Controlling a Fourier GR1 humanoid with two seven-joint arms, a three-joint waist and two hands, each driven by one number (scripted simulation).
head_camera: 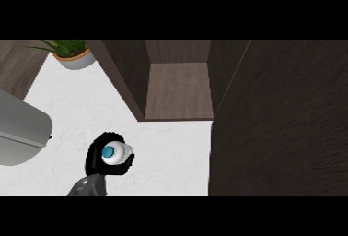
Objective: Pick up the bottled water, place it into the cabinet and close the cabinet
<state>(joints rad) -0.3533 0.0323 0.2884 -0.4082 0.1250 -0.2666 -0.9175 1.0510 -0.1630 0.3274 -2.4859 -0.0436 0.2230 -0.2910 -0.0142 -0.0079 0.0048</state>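
The bottled water (pixel 114 153) is sitting in the lower left of the frame, seen end-on with its blue cap facing up, and the hand (pixel 102 159) is curling its black fingers round it above the white worktop (pixel 170 147). The cabinet (pixel 178 90) is standing open at the upper centre, its dark door (pixel 279 120) filling the right side. A potted plant (pixel 71 53) is sitting at the upper left

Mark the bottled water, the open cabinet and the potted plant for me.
bottled water (pixel 113 152), head view, on its blue cap end.
cabinet (pixel 178 92), head view, on the bare shelf floor inside.
potted plant (pixel 76 60), head view, on the pot's wall.
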